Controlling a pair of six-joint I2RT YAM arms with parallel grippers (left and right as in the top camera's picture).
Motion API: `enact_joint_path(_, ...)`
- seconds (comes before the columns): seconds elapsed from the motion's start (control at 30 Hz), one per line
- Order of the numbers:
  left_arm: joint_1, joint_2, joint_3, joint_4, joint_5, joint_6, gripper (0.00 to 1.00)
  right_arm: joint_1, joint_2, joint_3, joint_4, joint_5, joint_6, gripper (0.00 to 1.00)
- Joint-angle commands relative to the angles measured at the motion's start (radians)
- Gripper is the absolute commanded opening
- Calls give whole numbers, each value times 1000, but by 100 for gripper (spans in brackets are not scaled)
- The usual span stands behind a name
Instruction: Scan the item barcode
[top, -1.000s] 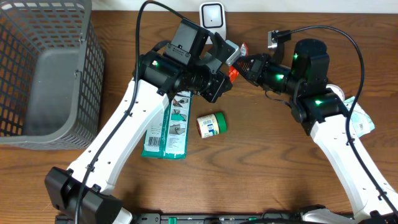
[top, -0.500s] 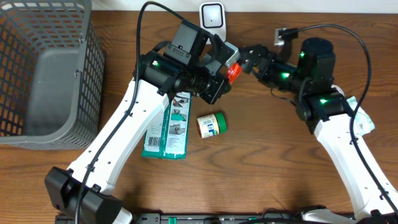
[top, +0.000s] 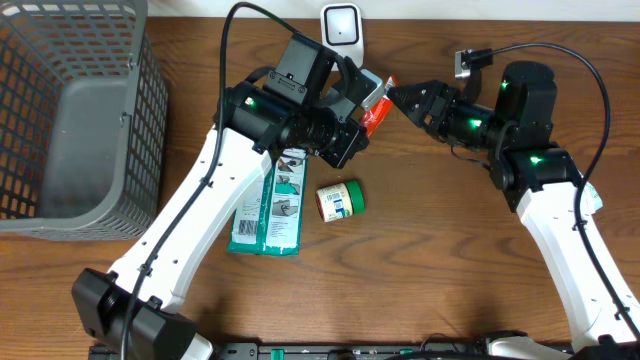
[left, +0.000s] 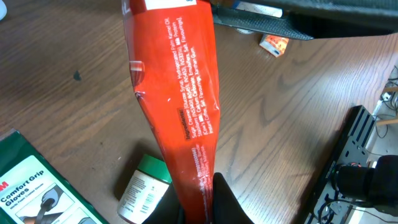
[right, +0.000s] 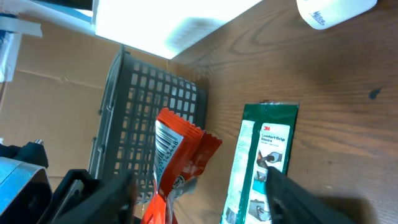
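Note:
The item is a red snack packet (top: 374, 107) held up above the table, with my left gripper (top: 352, 112) shut on its lower end. The left wrist view shows the packet (left: 177, 93) rising out of my pinched jaws (left: 202, 200). My right gripper (top: 402, 97) stands open just right of the packet's top end, apart from it. In the right wrist view the packet (right: 180, 155) shows a barcode on its white flap, between the spread fingers of that gripper (right: 199, 186). A white scanner (top: 340, 24) stands at the table's back edge.
A green glove pack (top: 268, 205) and a small green-lidded jar (top: 340, 200) lie under my left arm. A grey basket (top: 60, 110) fills the left side. A white packet (top: 588, 196) lies by my right arm.
My right gripper has let go of the packet's top end, opened, and drawn back to the right. My left gripper has kept hold of the packet in the same spot.

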Motion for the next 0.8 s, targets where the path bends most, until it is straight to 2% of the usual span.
enact_joint_path(0.0, 3, -9, 16, -5, -12, 17, 7, 10, 7, -4, 16, -19, -30, 42)
enact_joint_path(0.03, 3, -9, 16, -6, -12, 17, 7, 10, 7, -4, 27, -19, -30, 30)
enact_joint_path(0.07, 3, -9, 16, -7, -12, 17, 7, 10, 7, -4, 37, -19, -30, 24)
enact_joint_path(0.1, 3, -9, 16, -8, -12, 17, 7, 10, 7, -4, 52, -20, -30, 19)
enact_joint_path(0.13, 3, -9, 16, -8, -12, 17, 7, 10, 7, -4, 61, -20, -29, 19)
enact_joint_path(0.17, 3, -9, 16, -8, -12, 17, 7, 10, 7, -4, 68, -20, -29, 23)
enact_joint_path(0.23, 3, -9, 16, -8, -12, 17, 7, 10, 7, -4, 69, -20, -29, 44)
enact_joint_path(0.3, 3, -9, 16, -8, -12, 17, 7, 10, 7, -4, 56, -21, -29, 49)
enact_joint_path(0.33, 3, -9, 16, -8, -12, 17, 7, 10, 7, -4, 37, -21, -29, 49)
enact_joint_path(0.4, 3, -9, 16, -8, -12, 17, 7, 10, 7, -4, -10, -19, -30, 41)
enact_joint_path(0.5, 3, -9, 16, -8, -12, 18, 7, 11, 12, -6, -42, -20, -34, 38)
enact_joint_path(0.77, 3, -9, 16, -8, -12, 17, 7, 61, 32, -8, 63, -31, -9, 44)
